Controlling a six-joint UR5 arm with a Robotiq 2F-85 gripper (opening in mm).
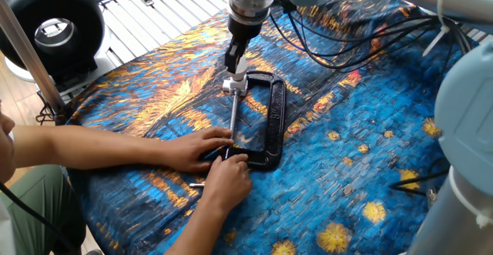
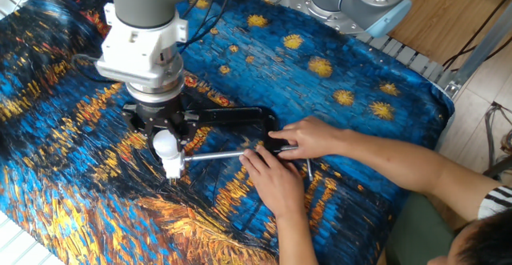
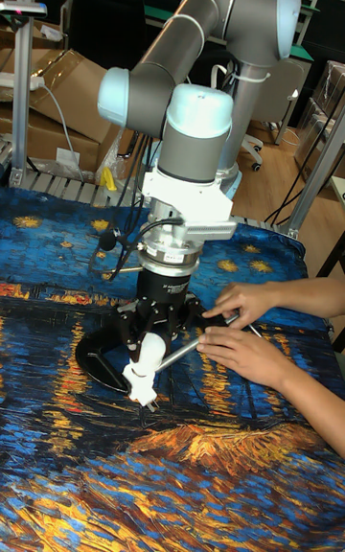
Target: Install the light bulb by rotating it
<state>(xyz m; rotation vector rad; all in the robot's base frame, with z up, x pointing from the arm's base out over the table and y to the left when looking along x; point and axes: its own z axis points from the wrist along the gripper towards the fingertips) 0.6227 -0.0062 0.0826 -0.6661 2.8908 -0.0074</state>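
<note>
The small white light bulb (image 2: 164, 144) sits between the black fingers of my gripper (image 2: 163, 129), which is shut on it. Just below it is the white socket base (image 2: 173, 166), held at the end of a black C-clamp (image 2: 232, 114) lying flat on the cloth. In the tall fixed view the light bulb (image 3: 150, 351) shows under my gripper (image 3: 153, 330), leaning slightly over the socket base (image 3: 141, 383). In one fixed view my gripper (image 1: 234, 61) stands over the socket base (image 1: 233, 86), and the bulb is mostly hidden by the fingers.
A person's two hands (image 2: 292, 157) press on the clamp's screw rod (image 2: 216, 156) and handle end; they also show as hands (image 1: 204, 159). A blue and orange patterned cloth (image 1: 347, 170) covers the table. A black round device (image 1: 50, 28) stands at the far left corner. Cables (image 1: 362, 35) trail behind the arm.
</note>
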